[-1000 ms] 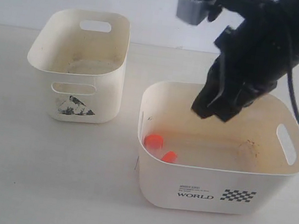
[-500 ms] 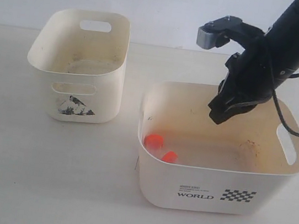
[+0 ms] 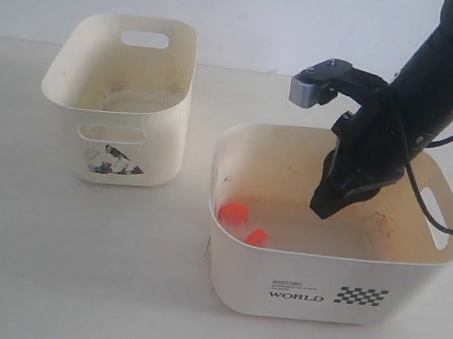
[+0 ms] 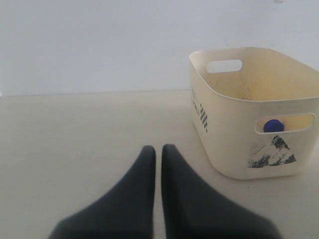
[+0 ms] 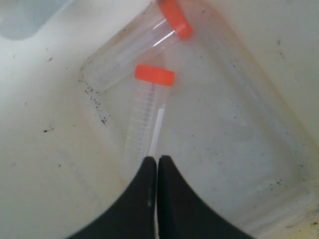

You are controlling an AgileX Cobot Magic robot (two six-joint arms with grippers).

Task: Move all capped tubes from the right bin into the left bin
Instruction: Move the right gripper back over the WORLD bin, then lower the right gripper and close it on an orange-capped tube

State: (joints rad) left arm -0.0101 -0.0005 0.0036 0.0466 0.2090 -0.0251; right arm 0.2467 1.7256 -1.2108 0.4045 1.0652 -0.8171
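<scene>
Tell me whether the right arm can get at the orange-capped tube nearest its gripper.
Probably yes. The right gripper hangs inside the WORLD bin, right over that orange-capped tube, with nothing between them. Its jaws are shut, though, and would need to open first.

The right arm (image 3: 447, 70) is bulky and matt black; a small grey box (image 3: 309, 89) sits at its wrist; a thin black cable (image 3: 440, 226) loops from it. The left gripper (image 4: 155, 149) and right gripper (image 5: 157, 160) each have smooth black fingers tapering to rounded tips.

two orange-capped tubes (image 5: 149, 122), closed end effector (image 5: 157, 162)
</scene>
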